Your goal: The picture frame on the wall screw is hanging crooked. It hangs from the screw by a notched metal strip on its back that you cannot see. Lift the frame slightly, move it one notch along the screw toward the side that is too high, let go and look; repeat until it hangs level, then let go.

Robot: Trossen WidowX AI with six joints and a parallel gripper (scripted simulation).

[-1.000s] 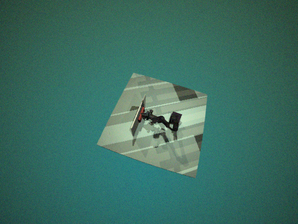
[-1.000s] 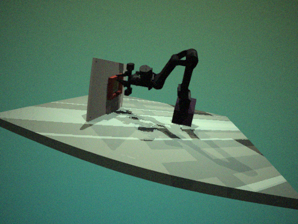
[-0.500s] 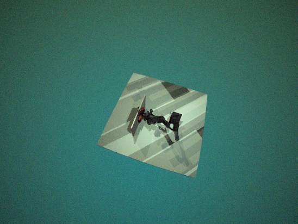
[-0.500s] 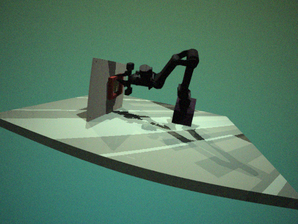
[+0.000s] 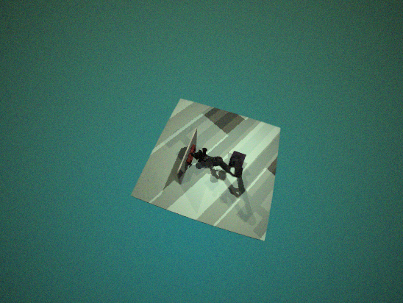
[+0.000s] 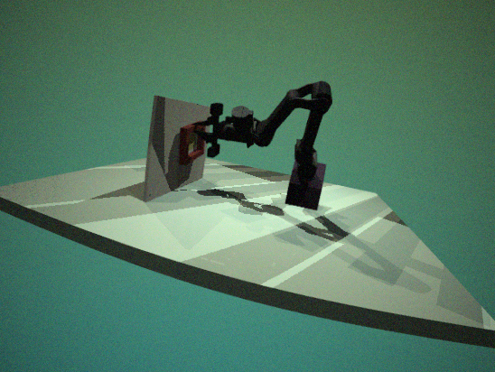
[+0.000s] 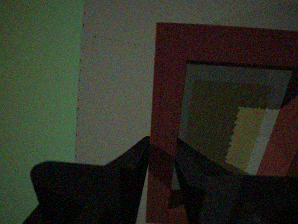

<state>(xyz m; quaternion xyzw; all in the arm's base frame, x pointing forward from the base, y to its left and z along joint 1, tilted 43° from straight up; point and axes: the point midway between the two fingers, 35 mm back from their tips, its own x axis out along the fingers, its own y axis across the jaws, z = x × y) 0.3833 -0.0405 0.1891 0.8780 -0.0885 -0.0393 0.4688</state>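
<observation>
The red picture frame (image 5: 190,159) (image 6: 184,146) (image 7: 167,90) is against the front of the upright wall panel (image 5: 183,162) (image 6: 155,181) (image 7: 112,90). In the wrist view its left edge runs nearly parallel to the panel's left edge, and its top edge drops slightly to the right. My gripper (image 5: 194,154) (image 6: 197,128) (image 7: 161,141) is shut on the frame's left bar, one finger outside it and one inside the opening. The frame's right end is cut off in the wrist view. The screw and the notched strip are hidden.
The arm (image 5: 220,162) (image 6: 280,118) reaches to the panel from its dark base block (image 5: 238,157) (image 6: 298,191). The panel stands on a pale tabletop (image 5: 154,184) (image 6: 235,266) crossed by bands of light and shadow, with teal background beyond its edges.
</observation>
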